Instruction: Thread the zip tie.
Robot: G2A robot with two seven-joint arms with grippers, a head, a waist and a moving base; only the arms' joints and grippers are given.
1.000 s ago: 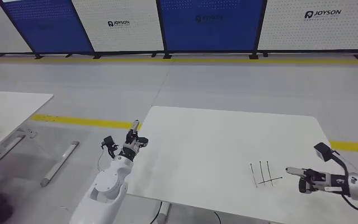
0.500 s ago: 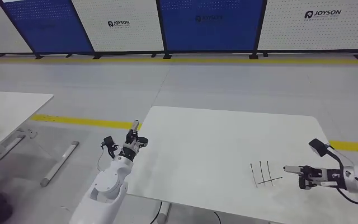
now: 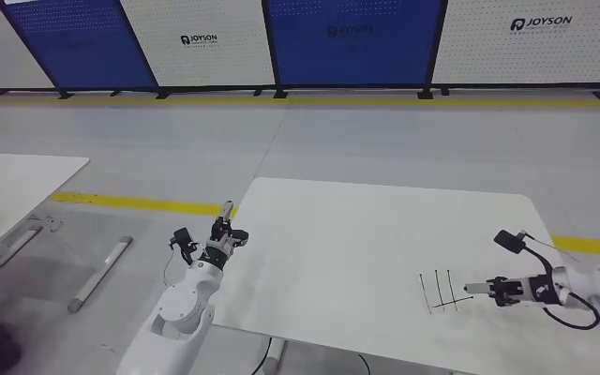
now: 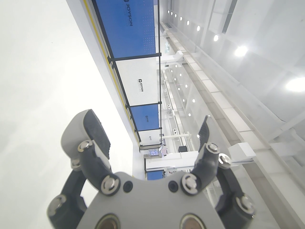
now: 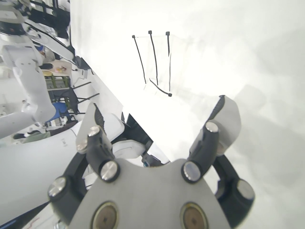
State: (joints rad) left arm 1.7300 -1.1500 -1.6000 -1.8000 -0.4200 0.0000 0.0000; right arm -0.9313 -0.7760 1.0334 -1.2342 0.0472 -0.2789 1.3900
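Just short of the zip ties (image 5: 153,58), the right end effector (image 5: 158,107) is held low over the table (image 5: 214,24), fingers spread and nothing between them. Three zip ties are laid side by side near the table's front edge, and a fourth zip tie (image 5: 159,88) is laid across their tails. None is gripped or threaded, so the whole task is judged left. The left end effector (image 4: 151,125), likewise spread and empty, is kept by the table's left edge, well apart. The crossing tie may be disturbed when one is lifted
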